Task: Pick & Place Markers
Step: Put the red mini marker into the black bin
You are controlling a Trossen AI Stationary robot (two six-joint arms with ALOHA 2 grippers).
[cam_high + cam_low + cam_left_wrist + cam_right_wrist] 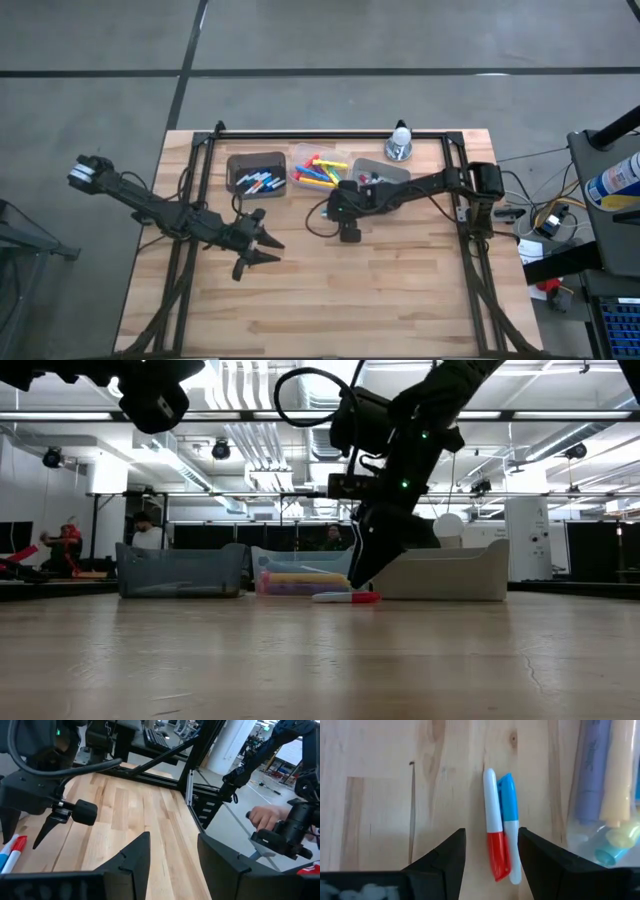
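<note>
Two markers lie side by side on the wooden table, one white with a red cap (492, 840) and one white with a blue cap (508, 815). They also show in the low view (347, 597) and the left wrist view (12, 851). My right gripper (491, 832) is open and points down, with one finger on either side of the pair, touching neither; it also shows in the high view (348, 225). My left gripper (266, 250) is open and empty above the table, left of the markers. A dark bin (255, 172) holds white markers, and a clear bin (318, 170) holds neon markers.
A third, pale bin (383, 172) stands right of the clear one. A small white-topped object on a metal base (400, 142) stands at the far edge. Black frame rails (330, 135) run around the table. A person's hand (262, 817) shows beyond the table's edge. Bare wood lies toward the near edge.
</note>
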